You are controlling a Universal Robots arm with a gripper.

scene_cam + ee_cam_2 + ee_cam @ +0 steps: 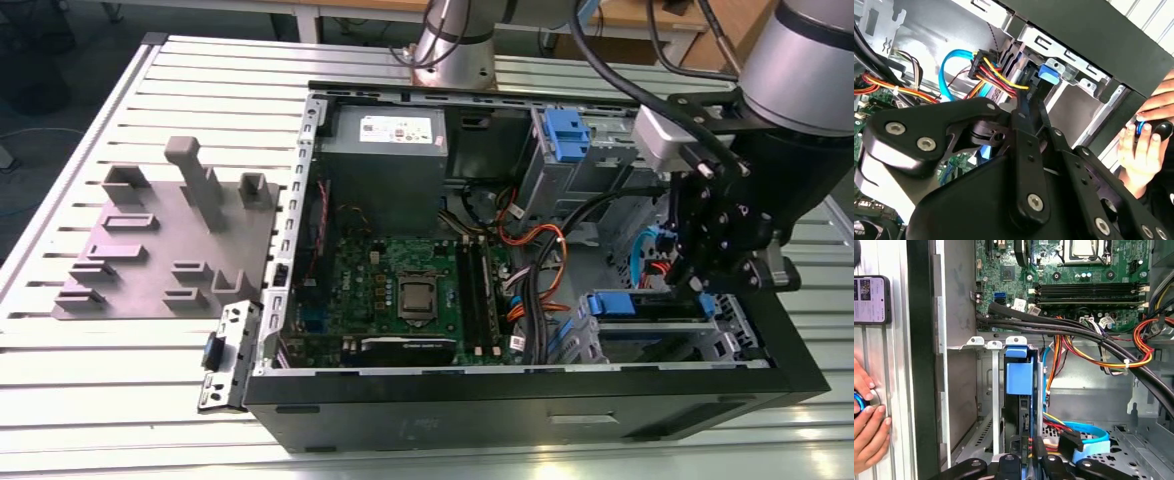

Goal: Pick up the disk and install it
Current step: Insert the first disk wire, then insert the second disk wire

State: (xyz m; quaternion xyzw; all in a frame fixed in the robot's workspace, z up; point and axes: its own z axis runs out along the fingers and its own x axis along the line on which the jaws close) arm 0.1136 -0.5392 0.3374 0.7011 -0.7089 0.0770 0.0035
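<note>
Nothing legible anywhere. White label (400,127) on the grey power supply (387,150), upper middle of the exterior view: printed, but too small to read. Small white stickers (1019,304) on the green motherboard (1064,270), upper part of the first wrist view: marks unreadable. Phone (871,299) lying at the upper left edge of the first wrist view, screen lit with a dark picture and pale lines of text, none decipherable. No print to make out in the second wrist view.
</note>
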